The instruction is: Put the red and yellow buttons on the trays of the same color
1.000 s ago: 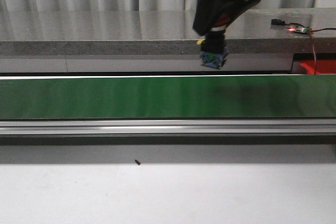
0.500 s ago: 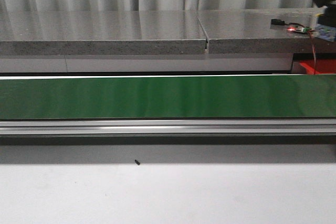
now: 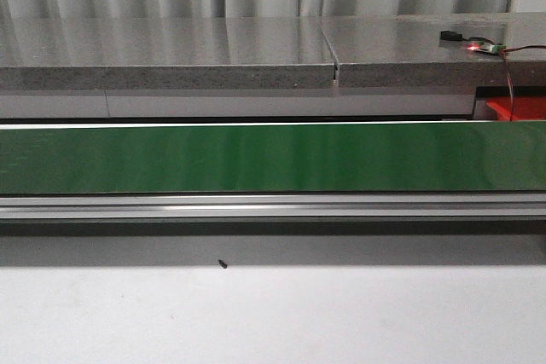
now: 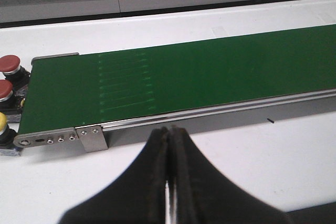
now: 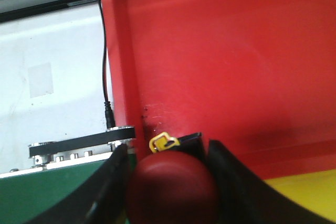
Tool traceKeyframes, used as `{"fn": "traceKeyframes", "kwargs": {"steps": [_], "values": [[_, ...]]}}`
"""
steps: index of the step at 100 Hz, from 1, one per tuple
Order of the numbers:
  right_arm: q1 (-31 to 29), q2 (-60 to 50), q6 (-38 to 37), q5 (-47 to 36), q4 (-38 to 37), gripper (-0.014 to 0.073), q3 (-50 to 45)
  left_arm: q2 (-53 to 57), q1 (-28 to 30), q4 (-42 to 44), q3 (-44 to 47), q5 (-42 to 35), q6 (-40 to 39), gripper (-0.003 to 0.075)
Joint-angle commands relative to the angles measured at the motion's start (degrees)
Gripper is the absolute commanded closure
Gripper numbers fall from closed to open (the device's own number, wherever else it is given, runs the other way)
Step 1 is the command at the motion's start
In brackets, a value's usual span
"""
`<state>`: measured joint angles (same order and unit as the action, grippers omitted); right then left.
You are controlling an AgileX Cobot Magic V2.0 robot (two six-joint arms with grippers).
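My right gripper (image 5: 168, 148) is shut on a red button (image 5: 170, 190) with a black base and a small yellow tab. It holds the button at the near wall of the red tray (image 5: 236, 61), beside the belt's end. A strip of the yellow tray (image 5: 307, 195) shows beside the red one. My left gripper (image 4: 170, 129) is shut and empty, above the white table in front of the belt. Two red buttons (image 4: 10, 64) (image 4: 4, 91) and a yellow button (image 4: 1, 124) sit past the belt's end. Neither gripper appears in the front view.
The green conveyor belt (image 3: 256, 158) runs across the table, with a metal rail (image 3: 256, 205) along its front. A grey stone shelf (image 3: 171, 49) stands behind it, carrying a small lit circuit board (image 3: 482, 45). A black cable (image 5: 103, 51) runs beside the red tray.
The right arm, holding the button above the belt's middle a second ago, has swung right and out of the front view. The belt looks unchanged.
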<state>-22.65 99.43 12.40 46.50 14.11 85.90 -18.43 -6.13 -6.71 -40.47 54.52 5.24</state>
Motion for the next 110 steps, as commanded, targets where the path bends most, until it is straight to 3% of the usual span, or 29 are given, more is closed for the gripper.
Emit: {"fn": "traceKeyframes", "kwargs": {"steps": [1,25,80,92,110], "values": [[-0.4,-0.8,-0.1,-3.5,1.9,0.0315,1.6,-0.6,-0.5,-0.6,-1.5,-3.9,0.1,0.0739],[-0.4,5.4,-0.1,-6.0,8.1,0.0315,1.6,-0.6,-0.5,-0.6,-1.5,-3.9,0.1,0.0739],[-0.3,11.1,0.6,-6.7,8.2,0.0309,1.6,-0.6,-0.5,-0.6,-1.5,-3.9,0.1,0.0739],[-0.3,12.0,0.7,-5.7,8.2,0.0242,1.6,-0.6,-0.5,-0.6,-1.5,-3.9,0.1,0.0739],[-0.3,12.1,0.7,-5.7,8.2,0.0049,1.6,-0.6,-0.5,-0.6,-1.5,-3.9,0.1,0.0739]]}}
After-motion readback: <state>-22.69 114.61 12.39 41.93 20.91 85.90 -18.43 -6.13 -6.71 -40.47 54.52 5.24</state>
